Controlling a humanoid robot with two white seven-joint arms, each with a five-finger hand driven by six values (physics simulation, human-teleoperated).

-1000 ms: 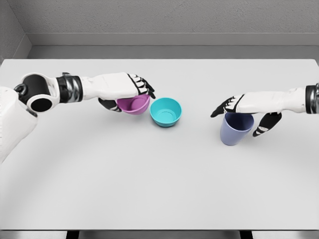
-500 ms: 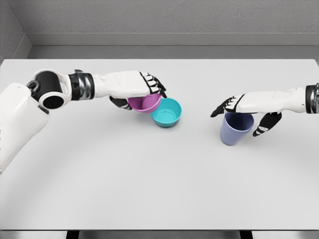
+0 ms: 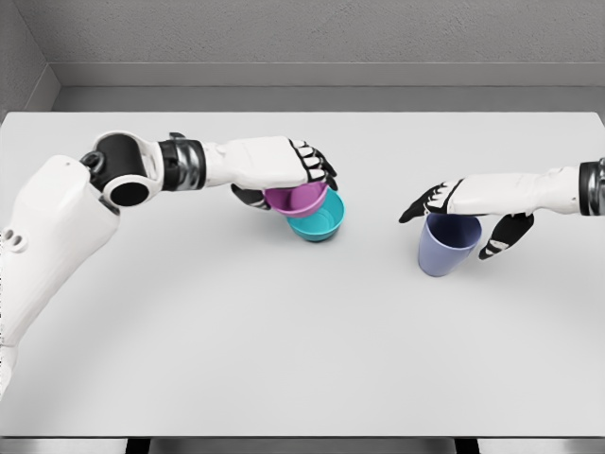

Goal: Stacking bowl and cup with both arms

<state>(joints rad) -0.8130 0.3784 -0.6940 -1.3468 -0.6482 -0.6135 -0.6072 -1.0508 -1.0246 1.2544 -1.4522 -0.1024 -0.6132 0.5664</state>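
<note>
Left hand (image 3: 284, 170) grasps the purple bowl (image 3: 297, 200), held over the teal bowl (image 3: 319, 223). Right hand (image 3: 463, 203) is open around the upright blue cup (image 3: 446, 246) on the table (image 3: 284, 359). All containers appear empty.

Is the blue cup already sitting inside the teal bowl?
No. The blue cup stands on the table under the right hand, well apart from the teal bowl.

Left arm reaches in from the lower left, elbow bent, forearm stretched out level toward the middle. Left hand (image 3: 284, 175) is palm-down with fingers curled in a grip. Right arm comes in straight from the right edge, right hand (image 3: 463, 213) palm-down too, fingers and thumb spread open.
</note>
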